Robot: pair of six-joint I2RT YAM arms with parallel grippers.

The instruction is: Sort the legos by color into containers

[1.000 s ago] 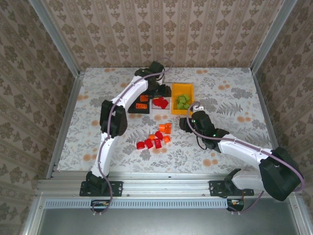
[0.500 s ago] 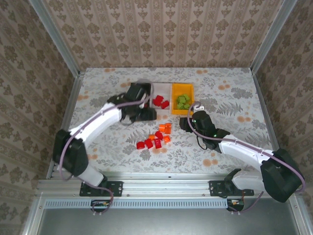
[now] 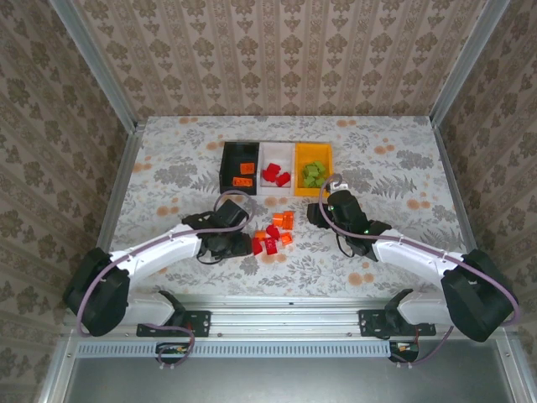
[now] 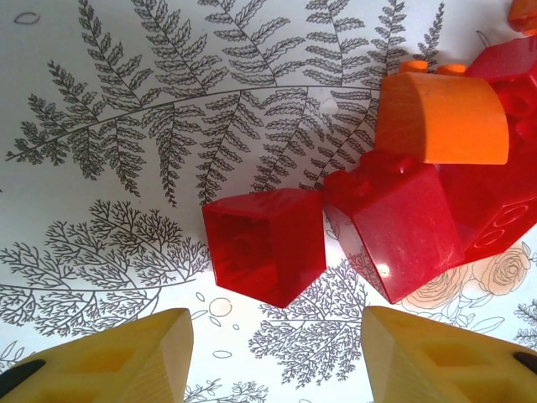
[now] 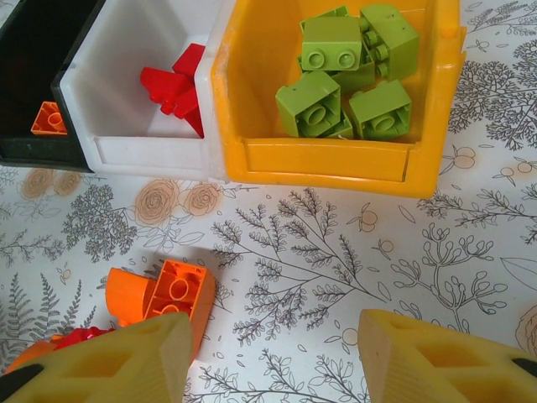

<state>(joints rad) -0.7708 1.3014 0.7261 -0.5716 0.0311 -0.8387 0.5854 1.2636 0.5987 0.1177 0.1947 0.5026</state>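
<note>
A loose pile of red and orange legos [image 3: 274, 233] lies on the table in front of the containers. My left gripper [image 3: 241, 244] is low at the pile's left edge, open and empty. In the left wrist view a red brick [image 4: 264, 245] lies just ahead of the gripper [image 4: 277, 361]; a second red brick [image 4: 394, 235] and an orange one [image 4: 442, 117] lie to its right. My right gripper [image 3: 323, 211] hovers open and empty [image 5: 273, 361] in front of the orange-yellow bin [image 5: 336, 159]. An orange brick [image 5: 176, 298] lies by its left finger.
The black bin [image 3: 239, 166] holds orange bricks [image 5: 48, 119]. Red bricks [image 5: 172, 88] lie in the white bin [image 3: 275, 186], green bricks [image 5: 344, 75] in the orange-yellow bin. The three stand side by side at mid-table. Patterned walls and metal rails surround the table.
My left arm has swung back from over the white bin and come down at the left side of the loose pile, its jaws somewhat narrower. The right arm has hardly moved.
</note>
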